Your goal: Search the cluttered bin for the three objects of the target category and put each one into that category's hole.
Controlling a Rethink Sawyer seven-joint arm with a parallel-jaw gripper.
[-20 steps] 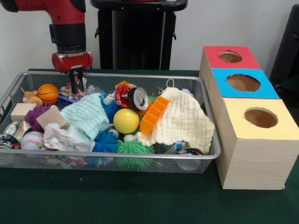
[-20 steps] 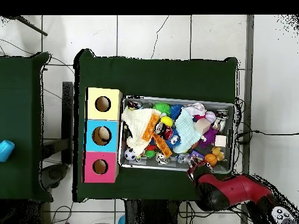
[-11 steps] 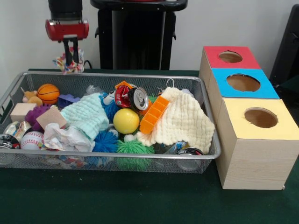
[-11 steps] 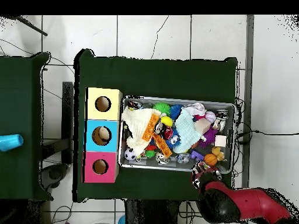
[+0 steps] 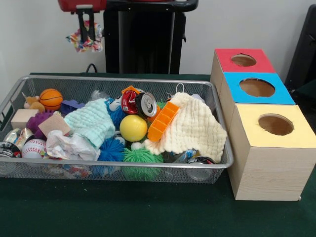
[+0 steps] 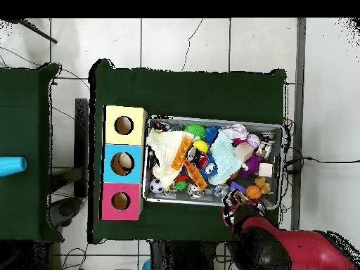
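Higher and further right than half a second ago, your gripper (image 5: 88,30) now hangs at the top edge of the front view, well above the bin's far left corner. You can see its two black fingers (image 5: 83,27) closed on a small multicoloured patterned cloth piece (image 5: 85,40), which dangles clear of everything below.

Below it, the silver wire-mesh bin (image 5: 148,170) sits on the dark green table (image 5: 123,212). An orange mini basketball (image 5: 51,98) lies in the bin's far left corner, a mint-green knitted cloth (image 5: 91,123) just right of it. A yellow ball (image 5: 133,128) rests mid-bin beside a red drink can (image 5: 138,103). A cream knitted cloth (image 5: 192,129) drapes over the right end.

Right of the bin stand three wooden boxes: red-topped hole box (image 5: 244,60) farthest, blue-topped hole box (image 5: 256,88) in the middle, yellow-topped hole box (image 5: 275,125) nearest.
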